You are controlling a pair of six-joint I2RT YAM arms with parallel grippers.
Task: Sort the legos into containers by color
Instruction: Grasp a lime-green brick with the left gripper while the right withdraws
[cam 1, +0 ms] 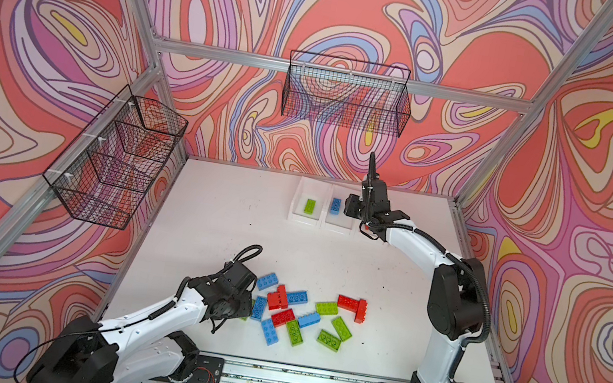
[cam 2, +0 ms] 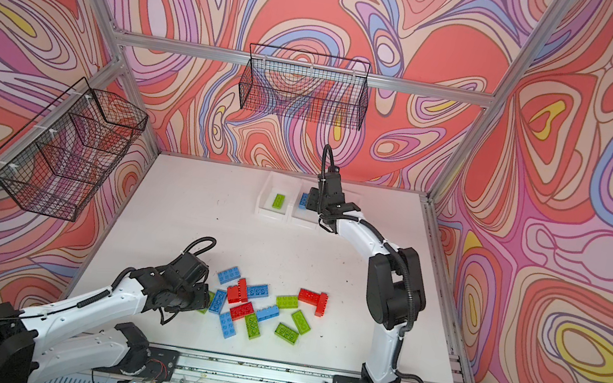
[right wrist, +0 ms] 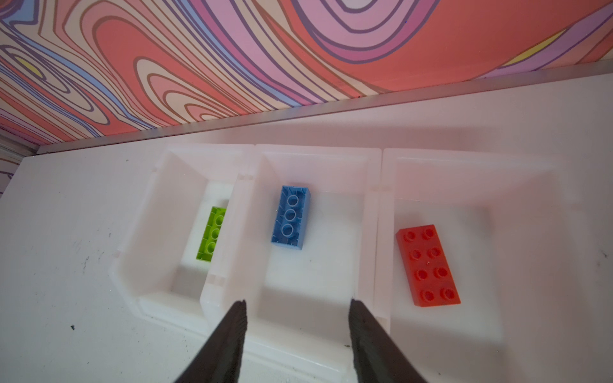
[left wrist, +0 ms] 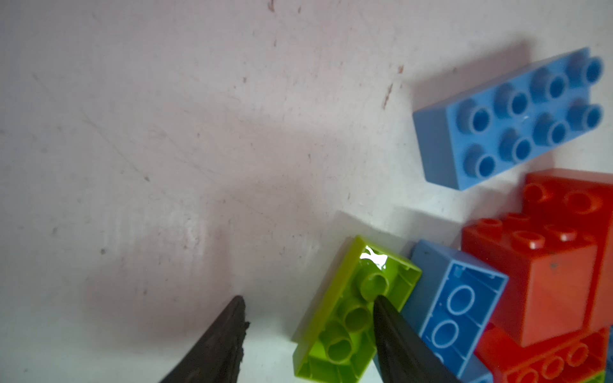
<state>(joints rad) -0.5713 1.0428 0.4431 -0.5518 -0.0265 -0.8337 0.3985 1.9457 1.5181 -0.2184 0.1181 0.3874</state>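
Several loose legos (cam 1: 297,313) in lime green, light blue and red lie in a heap at the front of the white table. In the left wrist view my left gripper (left wrist: 308,300) is open, low over the heap's left edge. One fingertip (left wrist: 381,308) rests over the hollow underside of an upside-down green brick (left wrist: 348,315). The other fingertip (left wrist: 238,315) stands clear of that brick over bare table. My right gripper (right wrist: 297,301) hangs open and empty above the middle of three joined white containers (right wrist: 318,159). These hold a green brick (right wrist: 212,233), a blue brick (right wrist: 290,217) and a red brick (right wrist: 428,265), one per bin.
Close beside the green brick lie a blue brick (left wrist: 461,305), stacked red bricks (left wrist: 547,265) and another blue brick (left wrist: 507,116). Two black wire baskets (cam 1: 348,94) (cam 1: 117,156) hang on the walls. An aluminium rail (cam 1: 307,378) runs along the table's front.
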